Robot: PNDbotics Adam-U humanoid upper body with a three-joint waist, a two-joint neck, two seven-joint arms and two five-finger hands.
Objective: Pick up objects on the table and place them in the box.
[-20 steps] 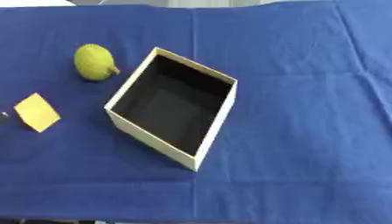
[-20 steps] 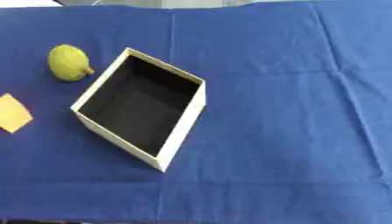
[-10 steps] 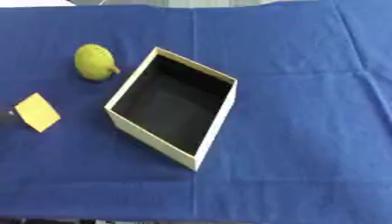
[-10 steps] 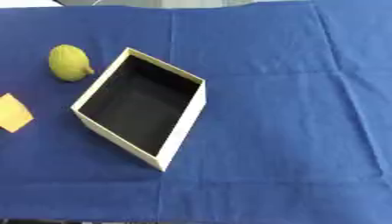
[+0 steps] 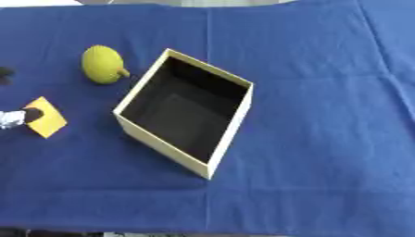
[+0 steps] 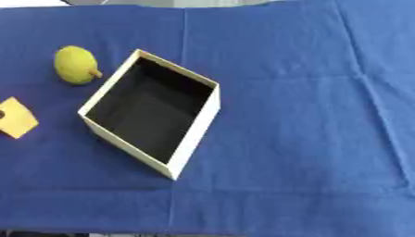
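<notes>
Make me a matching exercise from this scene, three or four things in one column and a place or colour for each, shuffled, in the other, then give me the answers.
Things:
1. lemon
2. box
3. yellow card
4. left hand

Descriptions:
A. cream walls, dark inside, nothing in it, mid-table
B. flat and diamond-shaped, on the cloth left of the box
C. two dark fingertips show at the view's left edge, one touching the card
D. rounded, yellow-green, on the cloth beyond the card

Pairs: 1-D, 2-A, 3-B, 4-C
</notes>
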